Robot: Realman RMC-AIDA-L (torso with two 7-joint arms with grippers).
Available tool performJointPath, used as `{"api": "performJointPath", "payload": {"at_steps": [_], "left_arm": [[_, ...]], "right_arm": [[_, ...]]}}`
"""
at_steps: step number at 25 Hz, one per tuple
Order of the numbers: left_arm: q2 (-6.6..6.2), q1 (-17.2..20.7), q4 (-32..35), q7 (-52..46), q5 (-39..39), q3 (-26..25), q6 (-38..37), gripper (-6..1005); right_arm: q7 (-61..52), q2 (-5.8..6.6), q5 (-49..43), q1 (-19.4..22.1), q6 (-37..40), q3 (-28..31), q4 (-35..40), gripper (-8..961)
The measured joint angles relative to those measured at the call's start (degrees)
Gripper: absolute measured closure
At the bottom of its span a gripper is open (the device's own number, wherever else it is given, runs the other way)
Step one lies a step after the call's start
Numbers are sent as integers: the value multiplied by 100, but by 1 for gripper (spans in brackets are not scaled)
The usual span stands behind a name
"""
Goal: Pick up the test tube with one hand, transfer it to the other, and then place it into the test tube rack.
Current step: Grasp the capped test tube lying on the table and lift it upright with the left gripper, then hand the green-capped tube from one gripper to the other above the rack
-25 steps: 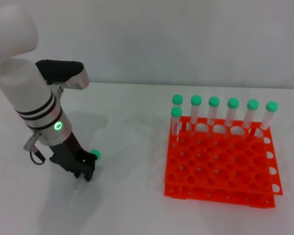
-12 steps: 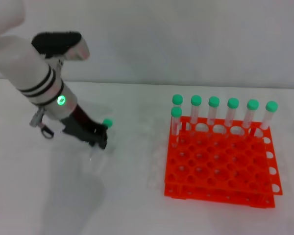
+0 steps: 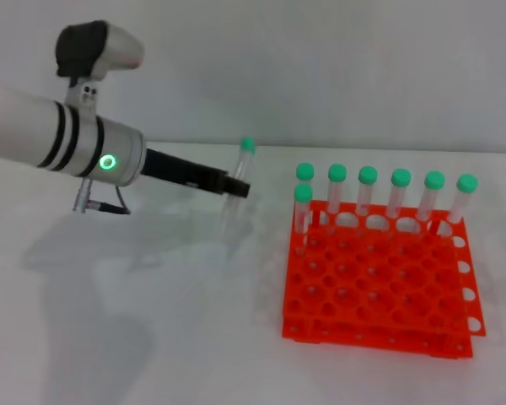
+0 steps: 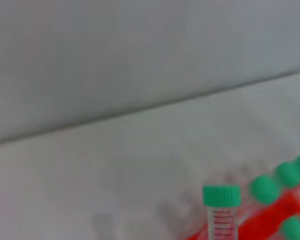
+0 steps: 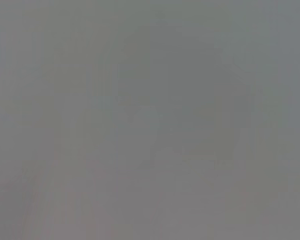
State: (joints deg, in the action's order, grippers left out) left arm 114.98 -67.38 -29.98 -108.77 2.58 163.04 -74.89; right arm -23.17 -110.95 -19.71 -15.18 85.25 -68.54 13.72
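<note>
My left gripper (image 3: 236, 187) is shut on the test tube (image 3: 239, 181), a slim clear tube with a green cap. It holds the tube about upright in the air above the white table, left of the rack. The tube also shows in the left wrist view (image 4: 221, 210), cap on top. The orange-red test tube rack (image 3: 379, 278) stands at the right and holds several like tubes along its far rows. My right gripper is out of view; the right wrist view shows only flat grey.
The white table (image 3: 177, 337) runs to a grey wall at the back. The thick white-silver left arm (image 3: 59, 139) reaches in from the left at mid height. The standing tubes (image 3: 367, 190) rise above the rack's far side.
The left arm has lifted the tube off the table and swung it up and right toward the rack, turning it from lying to about upright.
</note>
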Motion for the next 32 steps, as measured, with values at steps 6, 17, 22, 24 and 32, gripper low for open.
{"api": "performJointPath", "payload": {"at_steps": [6,17,22,24,32], "left_arm": [[-45,650,-113,1726,-1443,0,-1170,799],[291,1119,-362,3681,-1487,0,-2645,799],[381,950,-325,3916,-1101,-1,-2652,799],[393,858,-278,3928,-1064,0,-2647,800],[394,571,-234,4023,-1054,-1,-2623,800]], "right_arm": [[-1315,336,-1215,114,1,0,304,387],[-2657,497,-2835,-151,9,4,843,394],[-3376,519,-3530,-525,9,-2,969,398],[-3564,494,-3784,-696,9,-5,995,399],[-4031,361,-4064,-1012,17,-36,1012,405]]}}
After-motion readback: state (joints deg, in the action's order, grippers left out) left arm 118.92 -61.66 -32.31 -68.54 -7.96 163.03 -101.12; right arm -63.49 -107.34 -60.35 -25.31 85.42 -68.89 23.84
